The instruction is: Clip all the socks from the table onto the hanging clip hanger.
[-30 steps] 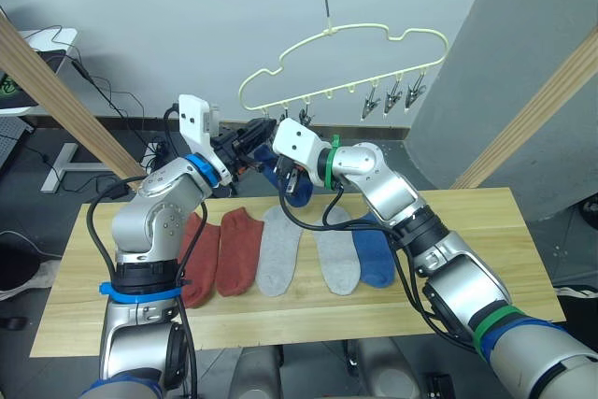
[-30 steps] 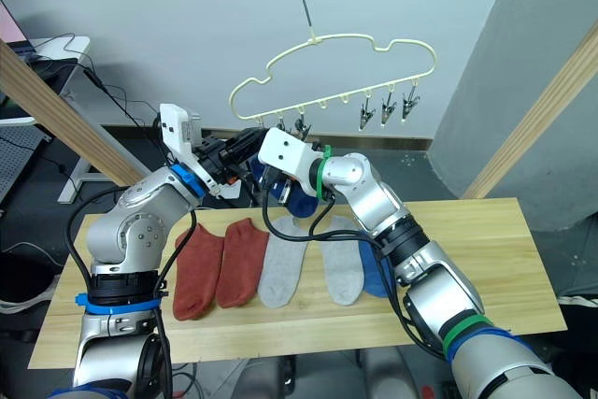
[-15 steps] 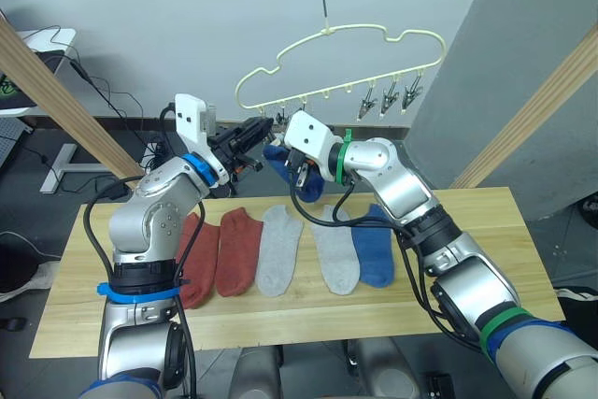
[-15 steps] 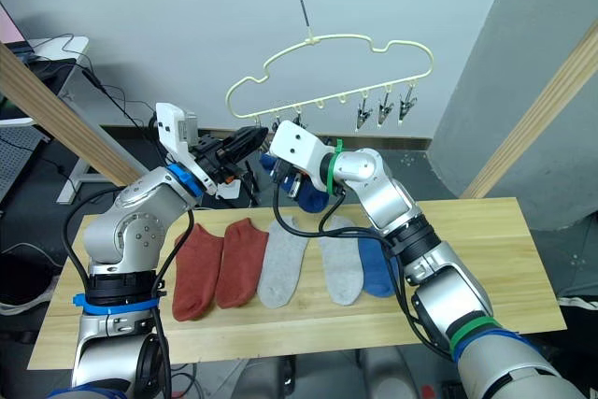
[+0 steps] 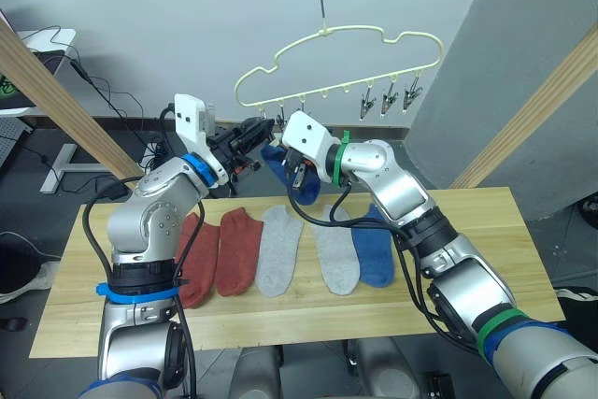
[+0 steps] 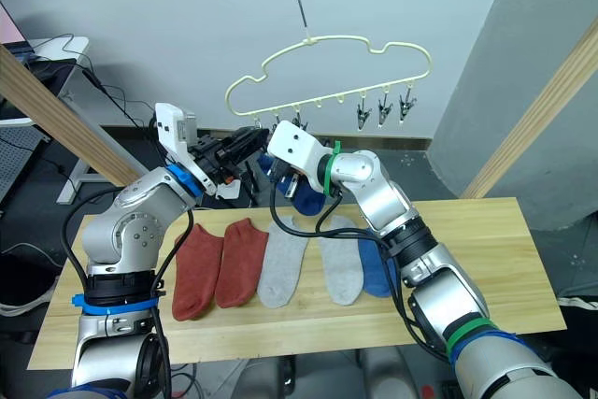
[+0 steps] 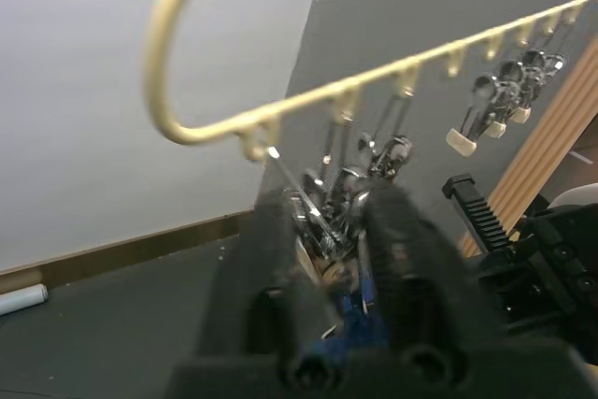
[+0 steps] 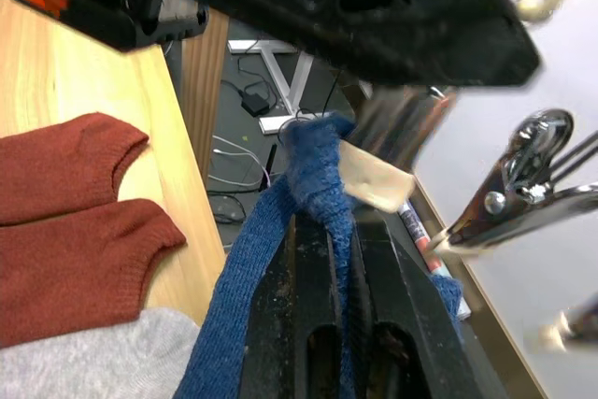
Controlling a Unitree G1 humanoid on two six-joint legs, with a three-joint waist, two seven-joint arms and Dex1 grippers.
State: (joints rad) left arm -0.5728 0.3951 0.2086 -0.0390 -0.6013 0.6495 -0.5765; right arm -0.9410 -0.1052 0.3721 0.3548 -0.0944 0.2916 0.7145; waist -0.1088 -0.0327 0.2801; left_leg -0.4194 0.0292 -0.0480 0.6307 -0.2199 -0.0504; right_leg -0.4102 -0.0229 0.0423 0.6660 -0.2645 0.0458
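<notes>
The pale yellow clip hanger (image 5: 326,33) hangs by its hook above the table's (image 5: 472,231) far edge. My left gripper (image 5: 254,130) is up at the hanger's left end, opening to ease off a silver clip (image 7: 329,231). My right gripper (image 5: 299,173) is shut on a blue sock (image 5: 280,160) and holds its edge up against that clip's beige pad (image 8: 374,182). On the table lie two rust red socks (image 5: 217,254), two light grey socks (image 5: 277,251) and another blue sock (image 5: 376,251), side by side.
Thick wooden poles slant on the left (image 5: 56,91) and right (image 5: 547,105), with another across the top. Three free clips (image 5: 388,100) hang at the hanger's right end. Bare wood lies right of the socks (image 5: 486,268).
My right gripper still holds the blue sock up to the clip at my left gripper. The hanger has swung slightly left.
</notes>
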